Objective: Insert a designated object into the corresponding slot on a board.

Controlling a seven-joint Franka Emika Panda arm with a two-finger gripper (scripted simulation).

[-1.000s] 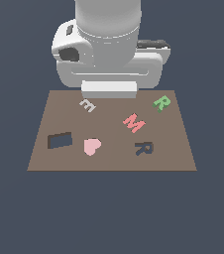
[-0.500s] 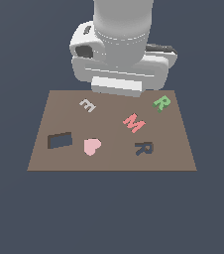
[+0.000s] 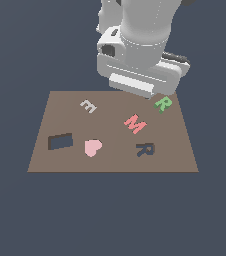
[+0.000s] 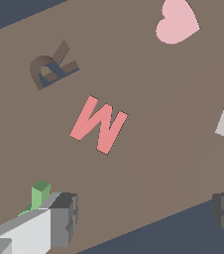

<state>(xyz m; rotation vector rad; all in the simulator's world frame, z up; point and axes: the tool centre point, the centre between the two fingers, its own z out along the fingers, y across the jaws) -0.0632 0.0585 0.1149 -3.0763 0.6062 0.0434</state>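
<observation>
The light-green "R" block (image 3: 162,103) lies flat on the brown board (image 3: 65,162) near its far corner on the exterior view's right. The dark R-shaped slot (image 3: 145,149) is nearer the front edge, on the same side. The arm's white hand (image 3: 140,65) hovers over the board's far edge, just beside the green block, and hides its own fingers there. In the wrist view my gripper (image 4: 146,216) is open with nothing between its fingers. One finger (image 4: 64,218) partly covers the green block (image 4: 39,192). The slot (image 4: 52,67) also shows there.
A pink-red "M" (image 3: 135,124) lies between the green block and the slot. A pink heart (image 3: 92,147), a dark rectangular recess (image 3: 60,141) and a grey "E" (image 3: 88,105) occupy the board's other half. Dark floor surrounds the board.
The arm has swung toward the exterior view's right, from above the board's far middle to beside the green "R". Nothing on the board has moved.
</observation>
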